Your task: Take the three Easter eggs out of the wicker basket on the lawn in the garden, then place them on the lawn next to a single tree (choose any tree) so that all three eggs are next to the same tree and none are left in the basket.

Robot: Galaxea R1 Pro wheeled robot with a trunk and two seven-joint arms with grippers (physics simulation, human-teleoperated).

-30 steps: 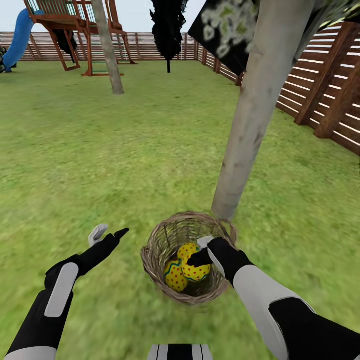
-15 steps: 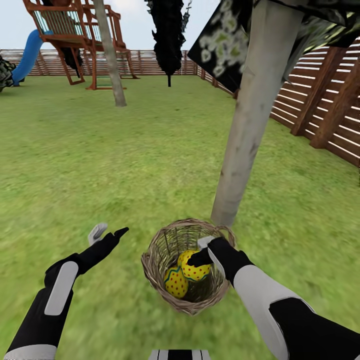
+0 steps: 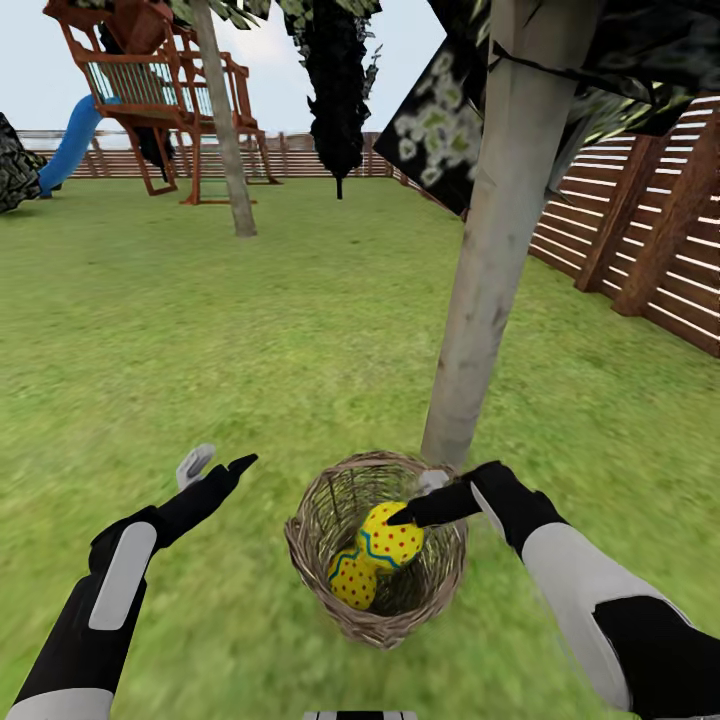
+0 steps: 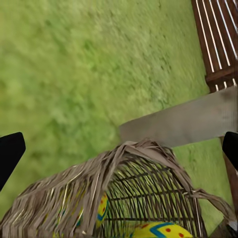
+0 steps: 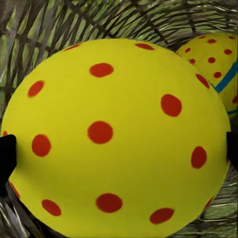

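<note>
One egg (image 3: 392, 537) now sits higher in the wicker basket (image 3: 378, 547) — clamped by the right gripper (image 3: 420, 505), risen since; left gripper (image 3: 214, 465) spread open.

Lighting: bright, even daylight, flat and diffuse; no clear light source. Sky pale and hazy behind the play frame (image 3: 150, 90).

Shadows: none cast on the lawn (image 3: 250, 300) under the tree (image 3: 490, 260), the wicker basket (image 3: 376, 545) or the arms.

Glare: none; the egg (image 5: 116, 139) shows plain saturated yellow with no highlight.

Sharpness, head view: grass texture smeared and soft toward the lower edge and corners; fence (image 3: 640, 230) slats crisp.

Sharpness, left wrist view: grass blurred, basket weave moderately sharp.

Sharpness, right wrist view: egg very close, dot edges slightly soft; weave behind streaky.

Distortion: wide-angle lean in the head view; trunk and fence tilt outward.
</note>
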